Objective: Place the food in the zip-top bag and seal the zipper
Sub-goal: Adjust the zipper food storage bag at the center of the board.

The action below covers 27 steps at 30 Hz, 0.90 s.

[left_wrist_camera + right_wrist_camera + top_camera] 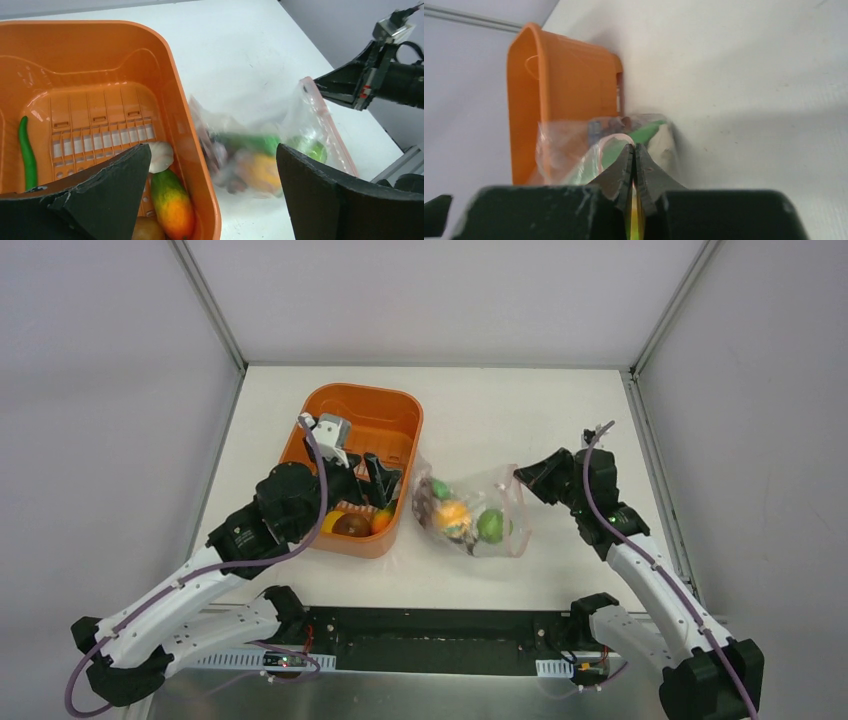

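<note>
Right gripper (pixel 634 152) clamped on zip-top bag (pixel 470 520) at zipper (pixel 330 127); left gripper (pixel 368 485) spread wide over orange basket (pixel 370 405), empty.

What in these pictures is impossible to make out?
- Top view: the left gripper covers part of the orange basket; whatever lies beneath it is hidden.
- Left wrist view: the zip-top bag is blurred; its contents are only coloured smears.
- Right wrist view: the shut right gripper blocks the bag's mouth; how far the zipper is closed cannot be told.
</note>
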Available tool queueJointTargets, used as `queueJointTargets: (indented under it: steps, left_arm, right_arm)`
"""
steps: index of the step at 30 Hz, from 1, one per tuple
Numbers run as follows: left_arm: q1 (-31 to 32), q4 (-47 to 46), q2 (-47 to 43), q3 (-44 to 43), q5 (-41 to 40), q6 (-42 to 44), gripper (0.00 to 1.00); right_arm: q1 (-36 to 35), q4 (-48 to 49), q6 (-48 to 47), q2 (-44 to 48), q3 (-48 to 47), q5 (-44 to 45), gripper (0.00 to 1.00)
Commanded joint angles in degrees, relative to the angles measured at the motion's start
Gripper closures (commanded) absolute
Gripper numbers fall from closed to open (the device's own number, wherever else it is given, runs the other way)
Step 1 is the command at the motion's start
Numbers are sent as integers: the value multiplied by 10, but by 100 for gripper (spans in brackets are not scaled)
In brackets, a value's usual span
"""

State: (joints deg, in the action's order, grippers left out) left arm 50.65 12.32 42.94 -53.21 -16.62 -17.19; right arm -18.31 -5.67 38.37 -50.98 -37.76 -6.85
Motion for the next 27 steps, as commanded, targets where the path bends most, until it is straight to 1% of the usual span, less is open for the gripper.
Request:
queueJointTargets:
  steps: [1, 3, 7, 12, 15, 19, 24, 27]
  left_arm:
    - [0, -13, 22, -11, -6, -7, 1]
    - [0, -15, 26, -12, -4, -9, 1]
    - [1, -12, 24, -13, -11, -9, 1]
    - [0, -13, 14, -5, -27, -9, 1]
    - [1, -20, 8, 2, -36, -8, 1]
    - [0, -22, 16, -3, -26, -7, 1]
    - [0, -19, 32, -8, -12, -8, 1]
    - [0, -17, 34, -9, -9, -9, 1]
  right_arm:
    - [2, 90, 14, 27, -55, -68, 96]
    - [2, 113, 10, 27, -90, -113, 97]
    - [2, 124, 1, 37, -146, -164, 97]
    - [2, 116, -21, 66, -173, -192, 98]
    - [3, 101, -46, 94, -177, -172, 98]
    - [3, 75, -83, 123, -190, -130, 98]
    - [2, -13, -146, 109, -235, -88, 98]
    - [3, -25, -159, 100, -233, -86, 98]
